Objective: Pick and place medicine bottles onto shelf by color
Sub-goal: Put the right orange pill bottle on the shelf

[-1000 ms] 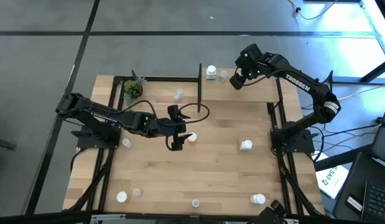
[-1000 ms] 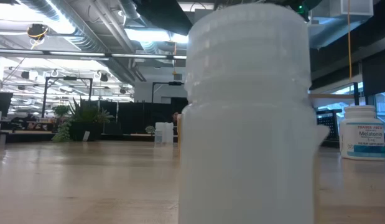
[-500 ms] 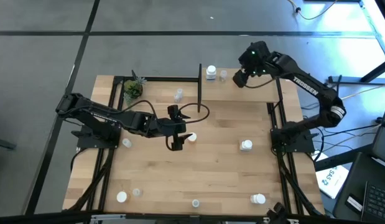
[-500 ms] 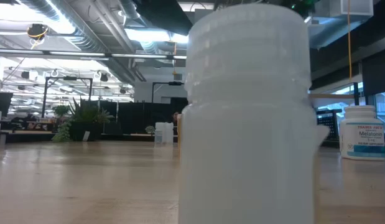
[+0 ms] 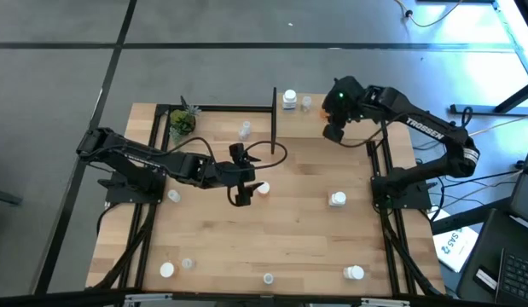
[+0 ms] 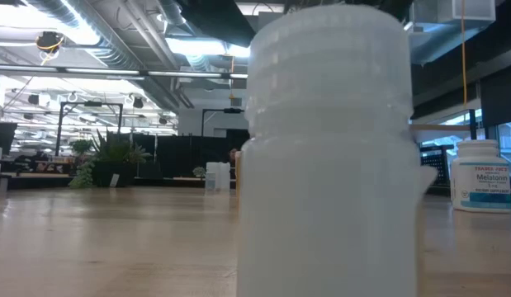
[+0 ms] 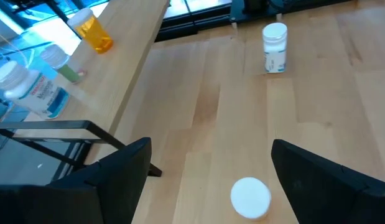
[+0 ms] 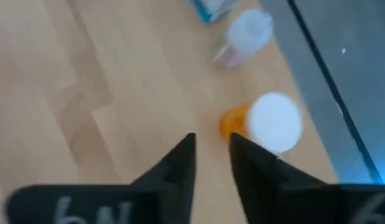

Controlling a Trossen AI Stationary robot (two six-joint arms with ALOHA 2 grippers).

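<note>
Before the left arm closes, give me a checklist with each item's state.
1. Left gripper open: ok.
2. Capped bottle between its fingers: not yet, it stands on the table below.
3. That bottle's colour known: cannot tell, only its white cap shows.
4. Right gripper holds nothing: ok.
5. Orange bottle on the shelf, apart from the right gripper: ok.

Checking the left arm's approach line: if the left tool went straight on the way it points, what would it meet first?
Probably bare tabletop beyond the white-capped bottle, which stands below the open left tool's line, though depth is unclear.
</note>
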